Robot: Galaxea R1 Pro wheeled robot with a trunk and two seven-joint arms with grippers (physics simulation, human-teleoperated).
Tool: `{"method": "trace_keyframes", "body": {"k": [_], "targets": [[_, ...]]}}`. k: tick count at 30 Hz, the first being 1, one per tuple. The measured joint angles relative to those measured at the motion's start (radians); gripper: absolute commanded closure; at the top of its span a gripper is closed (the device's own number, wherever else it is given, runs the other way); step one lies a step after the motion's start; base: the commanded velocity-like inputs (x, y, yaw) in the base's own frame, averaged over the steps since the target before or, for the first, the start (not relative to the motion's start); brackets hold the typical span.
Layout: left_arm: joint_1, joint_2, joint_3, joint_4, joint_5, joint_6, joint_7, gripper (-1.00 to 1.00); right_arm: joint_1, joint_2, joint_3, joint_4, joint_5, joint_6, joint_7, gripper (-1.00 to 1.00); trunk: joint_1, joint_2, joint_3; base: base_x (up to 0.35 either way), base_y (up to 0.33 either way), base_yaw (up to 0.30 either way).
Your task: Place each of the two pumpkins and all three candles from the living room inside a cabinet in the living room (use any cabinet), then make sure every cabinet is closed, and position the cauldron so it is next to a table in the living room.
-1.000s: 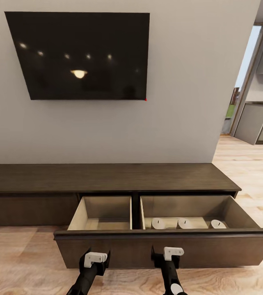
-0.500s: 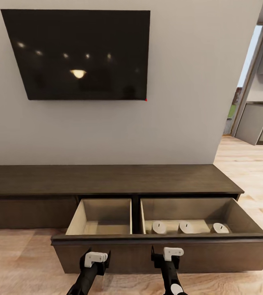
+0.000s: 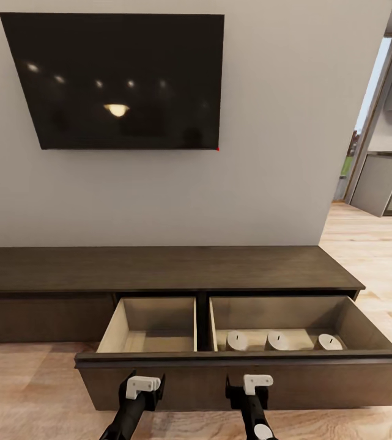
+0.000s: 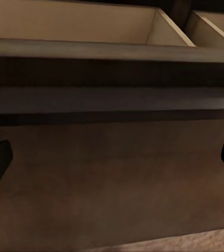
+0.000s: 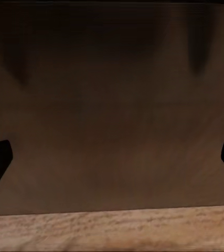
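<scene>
drawer front (image 3: 244, 382) looks stiff, heavy-ish, no handle, so push flat mid-panel | left gripper (image 3: 142, 386) and right gripper (image 3: 255, 385) both spread wide, empty | three candles (image 3: 278, 340) inside probably light, might slide

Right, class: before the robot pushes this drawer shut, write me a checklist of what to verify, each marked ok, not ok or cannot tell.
1. All three candles inside the drawer's right compartment: ok.
2. Both pumpkins stored: cannot tell; the left compartment looks bare.
3. Cabinet closed: not ok, drawer front pulled out.
4. Left pincer facing the front, fingers apart: ok.
5. Right pincer facing the front, fingers apart: ok.
6. Pincers touching the front: cannot tell.
</scene>
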Motion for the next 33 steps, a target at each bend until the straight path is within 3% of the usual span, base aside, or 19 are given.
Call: {"method": "trace_keyframes", "body": {"k": [33], "targets": [[0.0, 0.0, 0.001, 0.004, -0.002, 0.0, 0.006, -1.0, 0.0, -0.001, 0.001, -0.002, 0.0, 0.003, 0.0, -1.0, 0.0, 0.0, 0.0, 0.033, 0.0, 0.0]]}}
